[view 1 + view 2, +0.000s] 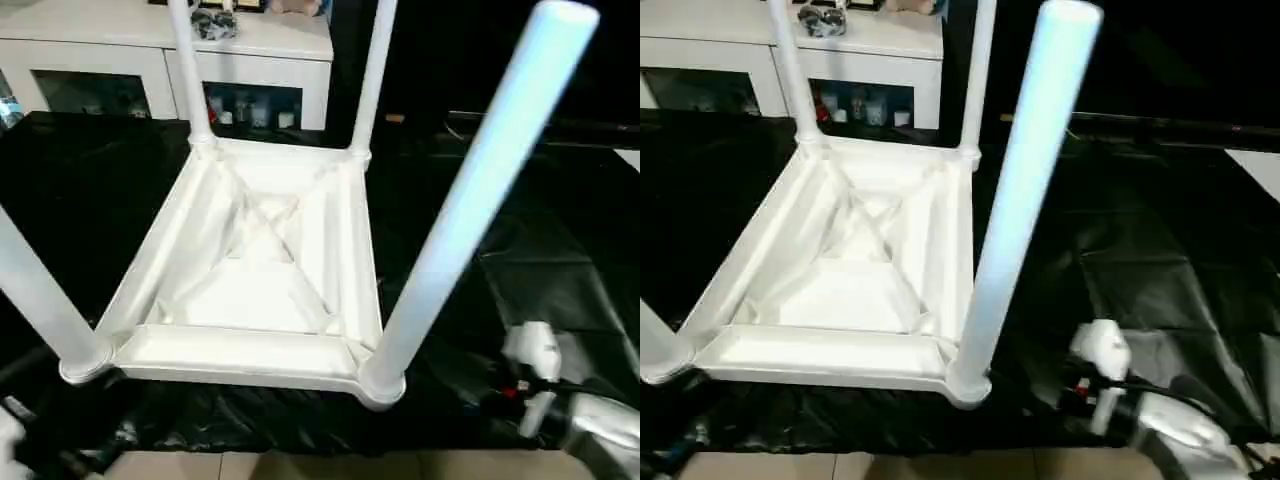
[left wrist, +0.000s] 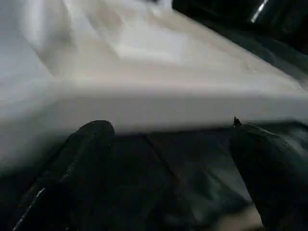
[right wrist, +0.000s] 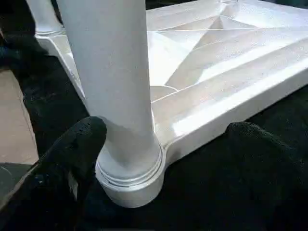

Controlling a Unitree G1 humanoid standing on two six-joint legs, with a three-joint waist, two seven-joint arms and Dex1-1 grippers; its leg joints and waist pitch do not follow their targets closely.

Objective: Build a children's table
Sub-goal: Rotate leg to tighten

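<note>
With all four legs seated, the children's table [image 1: 250, 290] lies upside down on the black-draped bench [image 1: 1160, 260], so I judge the job is building the table. My right hand [image 3: 159, 159] is spread wide, empty, straddling the near right leg [image 3: 115, 86]; I'd close low and press straight down. My left hand [image 2: 168, 144] gapes beside the rim. Leg tops are cropped, except the near right one.

- Table [image 1: 250, 300]: all white, with an X of ribs on its underside.
- Legs [image 1: 470, 210]: white.
- Sheet [image 1: 560, 250] under the table: glossy black.
- Cabinet [image 1: 150, 45]: white.
- Fingers [image 3: 72, 159] of both grippers: black.
- Forearm [image 1: 1170, 425]: silver.
</note>
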